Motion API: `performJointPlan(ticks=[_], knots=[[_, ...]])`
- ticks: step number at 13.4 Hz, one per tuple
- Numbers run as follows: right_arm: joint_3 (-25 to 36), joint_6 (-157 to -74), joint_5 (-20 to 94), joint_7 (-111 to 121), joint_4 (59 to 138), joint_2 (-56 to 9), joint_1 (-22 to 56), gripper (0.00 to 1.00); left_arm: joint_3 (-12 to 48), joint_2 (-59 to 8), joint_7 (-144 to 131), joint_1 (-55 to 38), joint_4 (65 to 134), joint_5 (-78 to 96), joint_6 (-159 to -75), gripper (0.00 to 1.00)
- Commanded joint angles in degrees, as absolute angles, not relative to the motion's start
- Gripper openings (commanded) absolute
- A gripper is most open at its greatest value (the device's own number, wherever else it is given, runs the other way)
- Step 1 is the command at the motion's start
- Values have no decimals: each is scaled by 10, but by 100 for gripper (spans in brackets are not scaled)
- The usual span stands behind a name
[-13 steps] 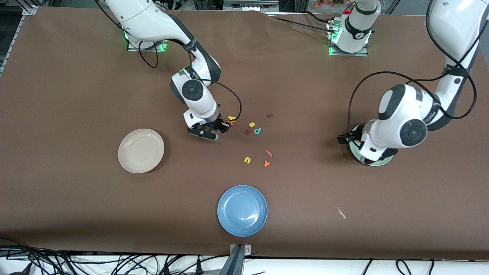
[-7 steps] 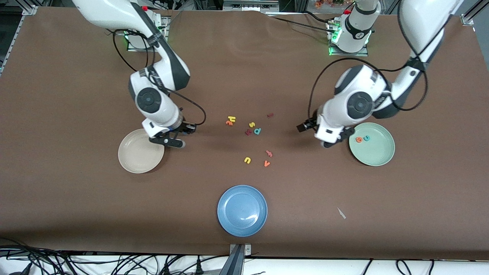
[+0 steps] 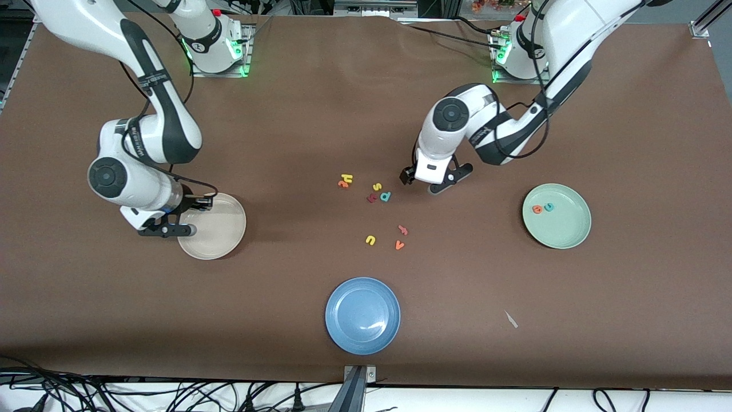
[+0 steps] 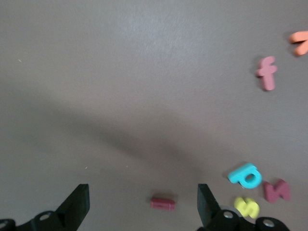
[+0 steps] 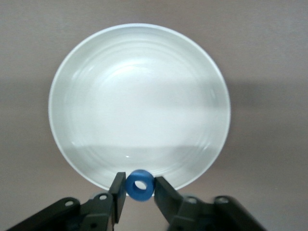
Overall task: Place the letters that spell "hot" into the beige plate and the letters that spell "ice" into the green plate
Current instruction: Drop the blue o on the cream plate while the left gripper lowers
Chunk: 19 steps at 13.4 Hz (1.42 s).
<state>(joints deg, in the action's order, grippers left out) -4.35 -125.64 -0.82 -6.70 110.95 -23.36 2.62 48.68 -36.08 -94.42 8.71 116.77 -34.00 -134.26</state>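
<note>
My right gripper (image 3: 171, 218) (image 5: 139, 186) is shut on the blue o (image 5: 140, 185) and hangs over the rim of the beige plate (image 3: 220, 229) (image 5: 139, 106), which holds no letters. My left gripper (image 3: 429, 182) (image 4: 142, 199) is open above the table, with the maroon i (image 4: 162, 203) lying between its fingers. The green plate (image 3: 566, 229) holds the orange e (image 3: 537, 209) and the teal c (image 3: 549, 206). The yellow h (image 3: 346, 178) and an orange letter (image 3: 342, 185) lie together mid-table.
Loose letters lie mid-table: a yellow s (image 3: 377, 186), a teal p (image 3: 386, 196), a dark red letter (image 3: 372, 198), a yellow u (image 3: 370, 240), a pink f (image 3: 403, 230), an orange v (image 3: 399, 245). A blue plate (image 3: 362, 315) sits nearest the front camera.
The right arm carried the blue o from the letter cluster to the beige plate's rim. The left arm swung from over the green plate to above the maroon i, jaws open.
</note>
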Motion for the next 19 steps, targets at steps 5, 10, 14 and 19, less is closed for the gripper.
performJointPlan(ticks=[5,10,14,19], knots=[[-49,-1252,-6,-81,1118,-221,33,53,487,-432,-1057,67,1151,-437,-1358,99],[-123,-1261,2,-241,1117,-221,44,57,484,-441,-1076,42,1150,-436,-1388,95],[-138,-1308,2,-357,1117,-229,90,63,481,-446,-1075,43,1151,-436,-1386,63],[-142,-1318,4,-377,1117,-233,103,64,475,-448,-1071,44,1150,-436,-1384,48]])
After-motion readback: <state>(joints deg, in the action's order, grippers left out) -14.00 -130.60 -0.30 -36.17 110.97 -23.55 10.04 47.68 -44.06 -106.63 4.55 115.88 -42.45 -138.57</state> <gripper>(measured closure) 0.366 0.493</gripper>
